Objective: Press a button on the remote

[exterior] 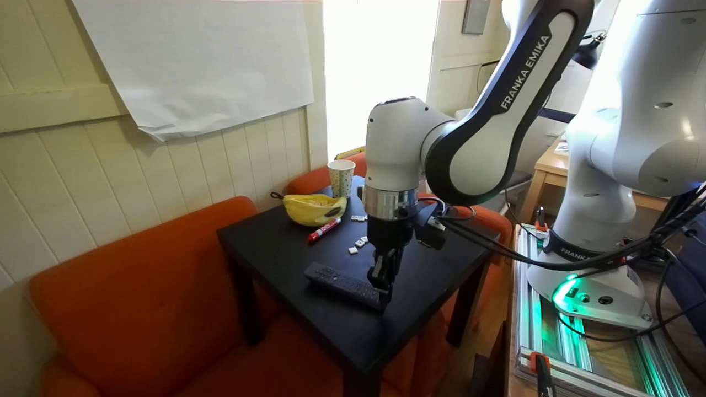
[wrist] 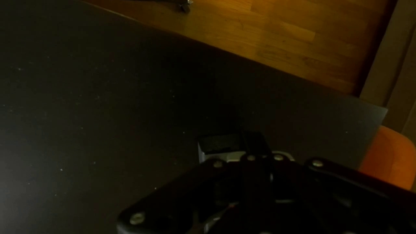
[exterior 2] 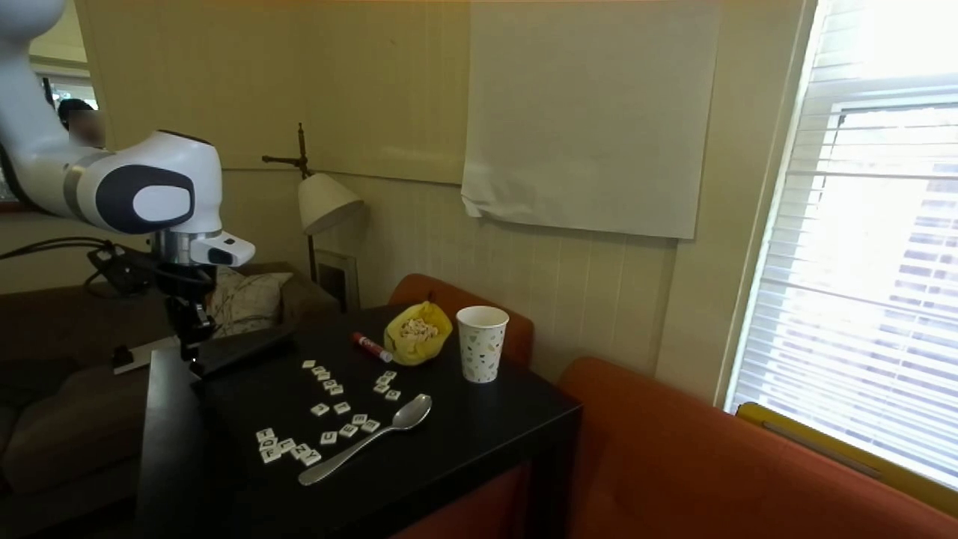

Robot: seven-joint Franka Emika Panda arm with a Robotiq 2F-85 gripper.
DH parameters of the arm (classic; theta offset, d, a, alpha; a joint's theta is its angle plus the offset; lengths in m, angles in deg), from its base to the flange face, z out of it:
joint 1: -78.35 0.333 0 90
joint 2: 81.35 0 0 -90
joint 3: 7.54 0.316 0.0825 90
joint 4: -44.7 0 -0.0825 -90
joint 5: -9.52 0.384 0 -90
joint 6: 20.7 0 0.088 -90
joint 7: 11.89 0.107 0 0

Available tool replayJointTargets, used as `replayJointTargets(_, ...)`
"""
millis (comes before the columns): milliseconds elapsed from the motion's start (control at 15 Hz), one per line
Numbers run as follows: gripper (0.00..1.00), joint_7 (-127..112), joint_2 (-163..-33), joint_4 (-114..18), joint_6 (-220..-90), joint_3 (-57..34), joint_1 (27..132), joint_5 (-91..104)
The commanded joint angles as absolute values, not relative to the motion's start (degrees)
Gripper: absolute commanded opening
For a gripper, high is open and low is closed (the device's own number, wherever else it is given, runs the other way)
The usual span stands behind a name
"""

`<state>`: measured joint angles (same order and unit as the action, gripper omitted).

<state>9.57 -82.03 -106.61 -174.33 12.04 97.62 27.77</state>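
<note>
Claw [exterior: 383, 289]: black, two-fingered, pointing down; fingers pressed together. Tips low at the lower-right end of the remote [exterior: 342, 284] in an exterior view; whether they touch it cannot be told.

Remote: flat, black, oblong, buttons up, lying on the black table [exterior: 265, 234], with a strip of table surface between each end and the nearest edge. Poorly distinct in dim light elsewhere.

Wrist [exterior: 389, 149]: white, upright, directly above the claw.

Arm [exterior: 496, 143]: white with black trim, slanting down from upper right to the wrist. Base [exterior: 601, 309]: far right, on a metal frame [exterior: 584, 380], well apart from the remote. Cables [exterior: 557, 266]: black, sagging between wrist and base.

Edges: in the wrist view, one table edge slants from upper left to a corner at right, near the claw; beyond it, wood floor [wrist: 276, 35] and an orange seat [wrist: 390, 156]. Dark table surface fills the left of that view.

Tiles [exterior 2: 328, 438]: white, lettered, in loose groups, well apart from the claw, a stretch of table between.

Spoon [exterior 2: 413, 412]: metal, beside the tiles, toward a table edge.

Marker [exterior 2: 367, 344]: red, lying just beside the pouch.

Pouch [exterior 2: 408, 355]: yellow, open-topped, pale pieces inside.

Cup [exterior 2: 481, 352]: speckled, upright, near the pouch.
</note>
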Motion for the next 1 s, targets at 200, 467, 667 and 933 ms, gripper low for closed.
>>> replayJointTargets(200, 0.0, 15.3, -82.1, -106.9, -174.5, 11.9, 97.8, 21.8)
replayJointTargets(467, 0.0, 16.2, -82.3, -106.6, -174.0, 12.0, 97.8, 20.5)
replayJointTargets(667, 0.0, 16.1, -82.7, -106.3, -173.6, 12.0, 97.9, 20.0)
replayJointTargets(933, 0.0, 16.2, -83.3, -106.0, -173.3, 12.1, 98.1, 19.1)
